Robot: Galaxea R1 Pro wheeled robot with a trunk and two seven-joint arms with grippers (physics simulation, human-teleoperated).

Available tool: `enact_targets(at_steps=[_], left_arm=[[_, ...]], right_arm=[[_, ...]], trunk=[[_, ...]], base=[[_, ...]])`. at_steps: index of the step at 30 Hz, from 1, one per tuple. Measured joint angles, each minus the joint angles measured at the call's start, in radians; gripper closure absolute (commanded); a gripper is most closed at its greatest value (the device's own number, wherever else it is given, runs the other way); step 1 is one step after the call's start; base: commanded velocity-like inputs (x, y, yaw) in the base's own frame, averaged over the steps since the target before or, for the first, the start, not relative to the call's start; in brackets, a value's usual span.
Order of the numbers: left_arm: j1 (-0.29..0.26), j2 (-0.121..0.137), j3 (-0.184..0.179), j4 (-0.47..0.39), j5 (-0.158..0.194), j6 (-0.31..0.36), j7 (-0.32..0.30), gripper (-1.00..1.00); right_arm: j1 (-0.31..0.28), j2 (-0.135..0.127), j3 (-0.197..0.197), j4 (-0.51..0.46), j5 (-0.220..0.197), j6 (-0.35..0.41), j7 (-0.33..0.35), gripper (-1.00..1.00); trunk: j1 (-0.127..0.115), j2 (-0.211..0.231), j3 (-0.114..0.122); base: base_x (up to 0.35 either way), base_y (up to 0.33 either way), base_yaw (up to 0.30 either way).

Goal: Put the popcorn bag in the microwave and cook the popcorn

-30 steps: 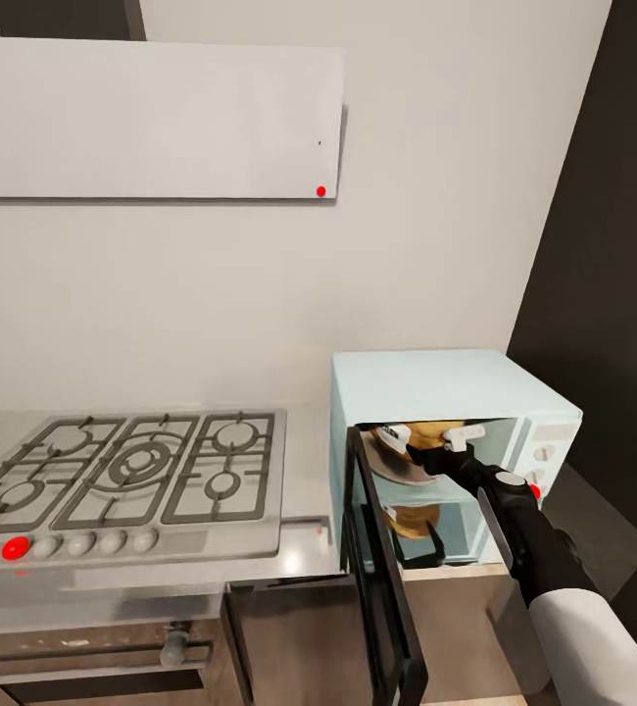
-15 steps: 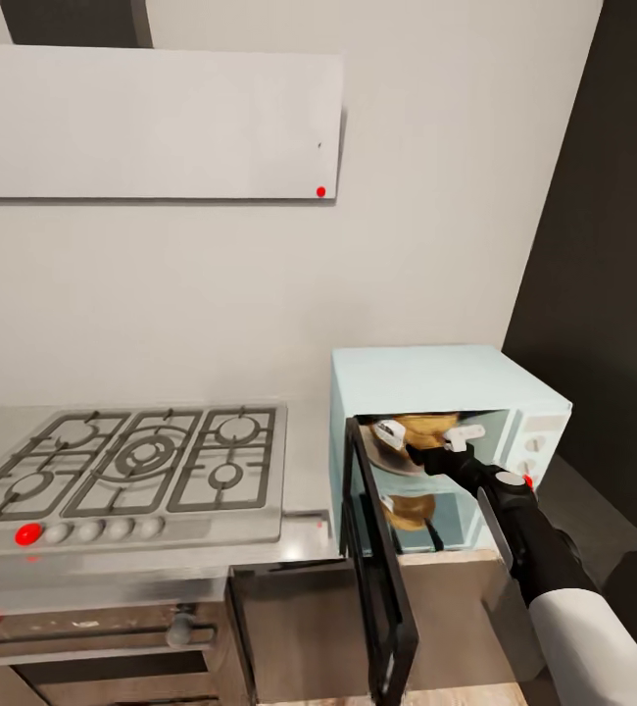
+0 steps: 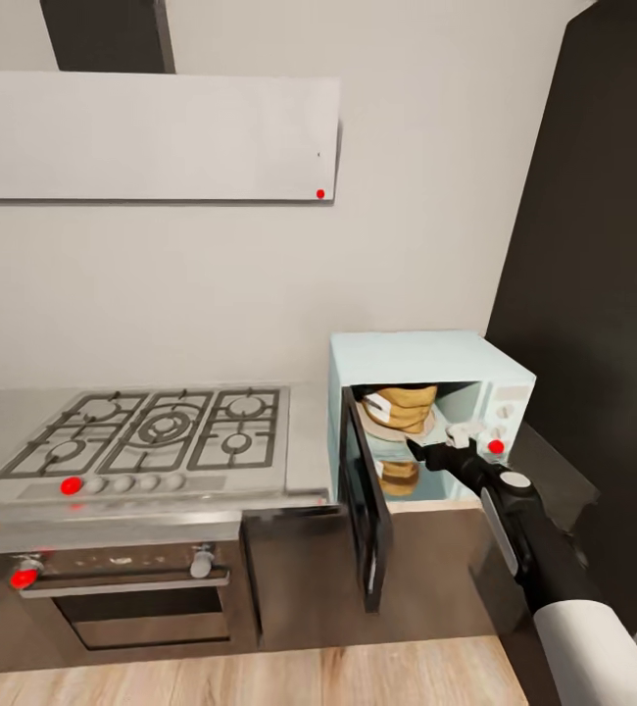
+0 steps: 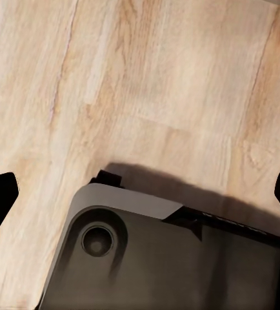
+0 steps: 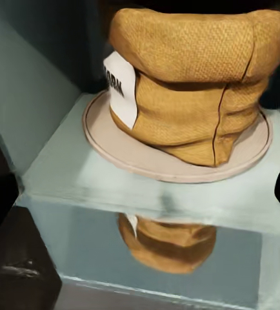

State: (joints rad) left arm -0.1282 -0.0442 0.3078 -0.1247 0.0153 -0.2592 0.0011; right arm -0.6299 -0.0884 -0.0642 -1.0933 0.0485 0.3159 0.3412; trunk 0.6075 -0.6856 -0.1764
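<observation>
Bag [image 5: 191,97] sits upright on turntable [image 5: 108,145] inside microwave [image 3: 426,358], just beyond right gripper [image 3: 461,443], fingers spread & empty; door [image 3: 366,510] open on left.

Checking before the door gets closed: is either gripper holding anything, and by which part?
Nothing held. The popcorn bag sits on the microwave turntable, clear of the open right gripper.

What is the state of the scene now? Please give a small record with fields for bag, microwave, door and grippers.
bag: tan-brown cloth popcorn bag with white label, upright on a round beige plate
microwave: pale mint-blue boxy microwave on the countertop, bag inside
door: dark glass door wide open
right gripper: open, just outside the opening, apart from bag
left gripper: open, over wooden floor
</observation>
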Motion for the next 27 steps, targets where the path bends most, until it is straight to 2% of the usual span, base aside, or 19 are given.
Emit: enact_targets(at_steps=[4, 10, 12, 14, 15, 17, 18, 20, 21, 22, 25, 26, 27], left_arm=[[0.0, 0.0, 0.0, 0.0, 0.0, 0.0, 0.0, -1.0], [-0.001, 0.001, 0.006, 0.0, 0.001, 0.0, 0.0, -1.0], [-0.003, 0.001, 0.003, 0.0, -0.001, 0.0, 0.0, -1.0], [-0.005, 0.0, 0.001, -0.001, -0.001, 0.0, 0.001, -1.0], [-0.008, -0.007, -0.004, -0.004, -0.005, 0.0, 0.001, -1.0], [-0.022, -0.028, -0.006, -0.032, -0.009, 0.0, 0.001, -1.0], [-0.028, -0.04, -0.006, -0.079, -0.01, 0.0, 0.001, -1.0], [-0.028, -0.06, -0.007, -0.295, -0.009, 0.0, -0.004, -1.0], [-0.024, -0.068, -0.007, -0.366, -0.007, 0.0, -0.004, -1.0], [-0.018, -0.081, -0.008, -0.463, -0.006, 0.005, -0.005, -1.0], [-0.01, -0.119, -0.028, -0.641, -0.006, 0.036, -0.005, -1.0], [-0.011, -0.129, -0.081, -0.767, -0.004, 0.136, -0.005, -1.0], [-0.016, -0.13, -0.118, -0.882, -0.003, 0.221, -0.006, -1.0]], right_arm=[[0.043, 0.001, -0.001, -0.091, 0.0, 0.001, -0.002, -1.0], [0.062, -0.005, -0.009, -0.128, 0.0, 0.009, -0.003, -1.0], [0.118, -0.01, -0.024, -0.191, 0.0, 0.013, -0.004, -1.0], [0.177, -0.011, -0.063, -0.259, 0.001, 0.015, -0.004, -1.0], [0.251, -0.012, -0.105, -0.34, 0.002, 0.016, -0.003, -1.0], [0.353, -0.014, -0.138, -0.424, 0.001, 0.016, -0.003, -1.0], [0.401, -0.016, -0.157, -0.452, 0.001, 0.015, -0.002, -1.0], [0.496, -0.017, -0.227, -0.476, 0.001, 0.008, 0.025, -1.0], [0.522, -0.016, -0.251, -0.478, 0.001, 0.006, 0.047, -1.0], [0.549, -0.014, -0.284, -0.478, 0.001, 0.005, 0.095, -1.0], [0.601, -0.009, -0.351, -0.468, 0.004, 0.002, 0.219, -1.0], [0.638, -0.006, -0.387, -0.426, 0.009, -0.027, 0.303, -1.0], [0.663, -0.004, -0.396, -0.376, 0.011, -0.081, 0.333, -1.0]], trunk=[[0.0, 0.0, 0.0], [0.0, 0.0, 0.0], [0.0, 0.0, 0.0], [0.0, 0.0, 0.0], [-0.001, 0.0, 0.0], [-0.001, 0.0, 0.0], [-0.001, 0.0, 0.0], [-0.001, 0.0, 0.0], [-0.001, 0.0, 0.0], [-0.001, 0.0, 0.0], [-0.001, 0.0, 0.0], [-0.001, 0.0, 0.0], [-0.001, 0.0, 0.0]], base=[[-0.341, 0.0, 0.0], [-0.342, 0.0, 0.0], [-0.182, 0.0, 0.0], [-0.064, 0.0, 0.0], [-0.019, 0.0, 0.0], [-0.009, 0.0, 0.0], [-0.003, 0.0, 0.0], [-0.001, 0.0, 0.0], [0.0, 0.0, 0.0], [0.0, 0.0, 0.0], [0.0, 0.0, 0.0], [0.0, 0.0, 0.0], [0.0, 0.0, 0.0]])
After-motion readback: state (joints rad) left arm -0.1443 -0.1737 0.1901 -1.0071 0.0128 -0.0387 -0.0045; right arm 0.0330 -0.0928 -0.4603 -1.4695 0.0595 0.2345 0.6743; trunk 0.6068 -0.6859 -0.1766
